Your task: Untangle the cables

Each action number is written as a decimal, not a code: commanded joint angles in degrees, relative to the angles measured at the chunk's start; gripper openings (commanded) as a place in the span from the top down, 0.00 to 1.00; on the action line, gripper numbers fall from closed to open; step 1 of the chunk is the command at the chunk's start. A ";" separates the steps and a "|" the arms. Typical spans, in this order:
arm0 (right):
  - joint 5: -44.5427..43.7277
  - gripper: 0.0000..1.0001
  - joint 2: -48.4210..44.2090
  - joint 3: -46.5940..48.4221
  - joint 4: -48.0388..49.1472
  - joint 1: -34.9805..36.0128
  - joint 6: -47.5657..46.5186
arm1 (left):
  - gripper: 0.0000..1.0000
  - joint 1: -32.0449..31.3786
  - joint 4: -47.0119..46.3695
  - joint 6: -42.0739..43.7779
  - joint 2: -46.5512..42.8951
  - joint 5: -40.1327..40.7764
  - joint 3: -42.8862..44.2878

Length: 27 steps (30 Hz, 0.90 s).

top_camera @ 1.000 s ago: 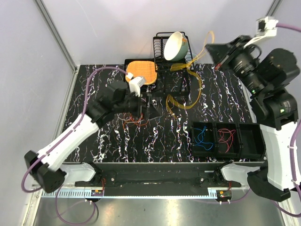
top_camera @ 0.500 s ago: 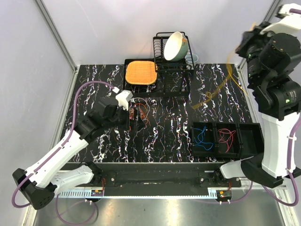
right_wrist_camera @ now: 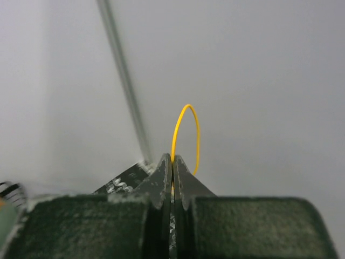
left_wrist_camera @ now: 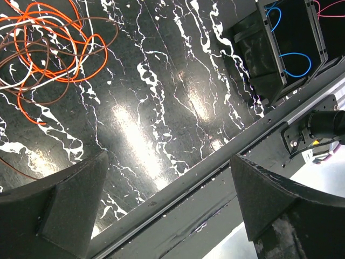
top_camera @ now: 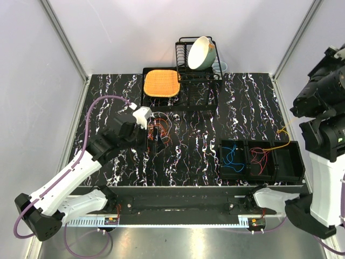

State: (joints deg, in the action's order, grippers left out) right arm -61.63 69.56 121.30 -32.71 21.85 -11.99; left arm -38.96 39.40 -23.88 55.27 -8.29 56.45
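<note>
Partly done. Finished with blue cable (top_camera: pixel 232 157) and red cable (top_camera: pixel 260 156), in bins (top_camera: pixel 295 144). Pinching yellow cable (right_wrist_camera: pixel 186 128) in right gripper (right_wrist_camera: pixel 172 163), above bins' right end, tail seemingly draped on the rim. Left to sort: tangle (left_wrist_camera: pixel 49 49), well left of bins, by left gripper (left_wrist_camera: pixel 167 202) spread wide

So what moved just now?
The right gripper, shut on the yellow cable, swung it from above the dish rack rightward; it trails to the bins. The left gripper, open, drew back from the orange tangle. The blue cable and red cable stayed binned.
</note>
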 commanded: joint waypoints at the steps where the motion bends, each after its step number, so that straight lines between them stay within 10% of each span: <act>1: -8.94 1.00 -4.42 -10.09 20.44 0.13 -15.06 | 0.02 -0.15 -1.78 0.76 -0.86 0.74 -0.28; 21: -4.47 1.00 -5.05 -16.44 34.39 -0.84 -38.63 | 0.04 -0.15 -1.60 -0.20 0.54 -1.11 -0.02; 27: 3.25 1.00 0.83 -0.91 -9.73 -0.84 -9.23 | 0.05 -0.06 -1.60 1.73 0.20 -0.76 -1.42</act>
State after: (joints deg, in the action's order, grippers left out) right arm -64.75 67.35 110.98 -13.23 21.26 -39.55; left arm -38.96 39.31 -23.83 55.88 -8.80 55.96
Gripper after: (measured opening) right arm 0.011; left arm 0.957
